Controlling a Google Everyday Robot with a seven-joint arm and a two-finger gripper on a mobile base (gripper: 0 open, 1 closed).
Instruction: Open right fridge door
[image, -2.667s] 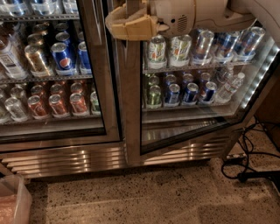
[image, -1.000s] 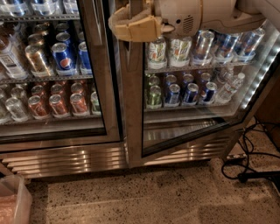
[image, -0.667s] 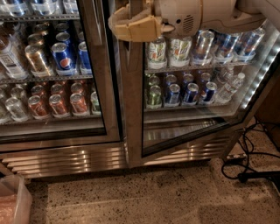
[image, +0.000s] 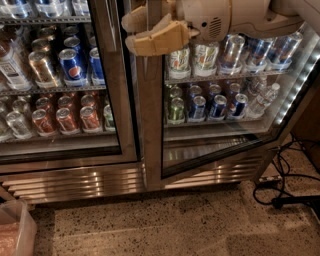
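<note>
The right fridge door (image: 150, 130) stands ajar, its lower edge angled out from the cabinet (cans (image: 207, 106) show through the glass). The pincer (image: 150, 34) sits high against the door's left frame; it is open, not clenched.

The scene is rather dim, and most light comes from inside the fridge: a strip of small lamps (image: 296, 85) on its right inner wall shines white on the cans (image: 207, 106). The gripper (image: 150, 31), at the top centre in front of the right fridge door (image: 150, 130), looks pale. The steel grille (image: 75, 182) below carries warm glare spots. The floor (image: 150, 227) is dull, darkest at the right corner.
</note>
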